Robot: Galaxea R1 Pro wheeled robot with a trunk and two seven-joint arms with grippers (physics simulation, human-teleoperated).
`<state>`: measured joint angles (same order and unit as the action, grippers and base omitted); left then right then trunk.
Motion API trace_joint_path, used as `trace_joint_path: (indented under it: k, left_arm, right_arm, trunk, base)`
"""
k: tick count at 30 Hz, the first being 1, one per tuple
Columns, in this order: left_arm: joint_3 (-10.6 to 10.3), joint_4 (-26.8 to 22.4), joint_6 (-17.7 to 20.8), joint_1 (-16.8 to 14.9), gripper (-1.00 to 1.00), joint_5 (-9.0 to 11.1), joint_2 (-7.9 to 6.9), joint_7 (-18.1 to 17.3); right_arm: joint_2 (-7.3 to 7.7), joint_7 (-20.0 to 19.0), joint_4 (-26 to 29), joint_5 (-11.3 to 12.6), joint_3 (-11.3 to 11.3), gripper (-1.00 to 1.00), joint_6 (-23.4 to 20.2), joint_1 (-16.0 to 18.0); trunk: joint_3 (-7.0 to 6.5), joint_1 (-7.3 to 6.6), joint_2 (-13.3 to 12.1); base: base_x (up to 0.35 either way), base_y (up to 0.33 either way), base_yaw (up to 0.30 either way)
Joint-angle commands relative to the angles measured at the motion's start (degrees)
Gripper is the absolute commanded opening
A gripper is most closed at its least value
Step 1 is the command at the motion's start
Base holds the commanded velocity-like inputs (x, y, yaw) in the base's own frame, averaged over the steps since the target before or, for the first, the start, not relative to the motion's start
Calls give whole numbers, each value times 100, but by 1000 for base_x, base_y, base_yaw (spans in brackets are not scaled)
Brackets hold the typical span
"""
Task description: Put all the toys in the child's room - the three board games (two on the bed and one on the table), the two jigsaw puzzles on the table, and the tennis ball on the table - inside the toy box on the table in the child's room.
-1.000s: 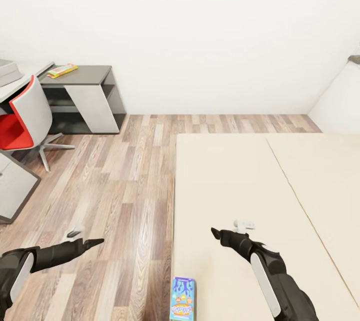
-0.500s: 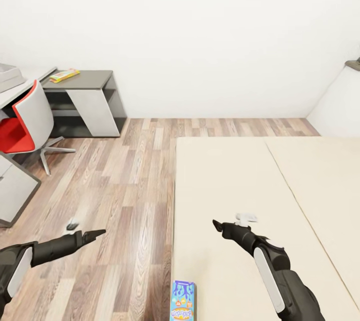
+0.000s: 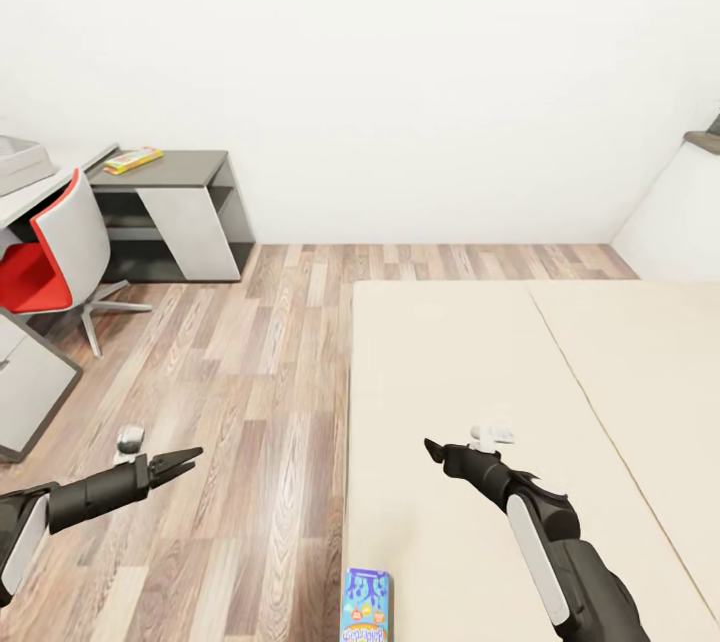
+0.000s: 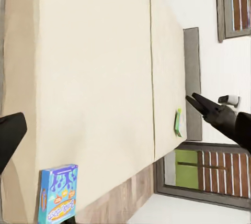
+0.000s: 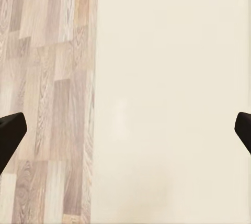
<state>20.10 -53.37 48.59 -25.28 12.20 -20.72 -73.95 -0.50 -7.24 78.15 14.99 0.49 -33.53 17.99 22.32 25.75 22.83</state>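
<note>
A blue board game (image 3: 365, 605) lies on the cream bed (image 3: 480, 352) at its near edge by the floor; the left wrist view shows the same blue board game (image 4: 58, 192). A second, greenish board game (image 4: 178, 122) lies far across the mattress near the grey headboard (image 4: 192, 82). My right gripper (image 3: 432, 449) hovers open over the bed (image 5: 167, 77), apart from the blue box. My left gripper (image 3: 178, 465) hangs open over the wooden floor. On the table's (image 3: 190, 165) dark lower section rests a flat colourful toy (image 3: 133, 159). The grey toy box (image 3: 22, 162) sits at the far left.
A red-and-white swivel chair (image 3: 55, 252) stands in front of the table. A grey cabinet corner (image 3: 25, 387) juts in at the left. Wooden floor (image 3: 260, 362) runs between the bed and the table, with a white wall behind.
The head view has shifted a little. My left gripper has pulled back slightly and its wrist has turned, so that both open fingers now show. The right arm has barely moved.
</note>
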Motion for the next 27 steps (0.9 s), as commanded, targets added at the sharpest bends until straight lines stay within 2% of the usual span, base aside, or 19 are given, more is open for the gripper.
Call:
trace_joint_path:
  k: [1, 27]
  left_arm:
    - [5, 1, 52, -3, 100, 15, -18, -63]
    - [12, 2, 55, -3, 100, 10, -41, -155]
  right_arm:
    - [1, -14, 7, 3, -9, 100, -31, 3]
    - [-45, -15, 16, 4, 26, 100, -31, 3]
  trunk:
    - [-1, 3, 9]
    - [-244, 3, 9]
  base:
    - [0, 0, 0]
    - [0, 0, 0]
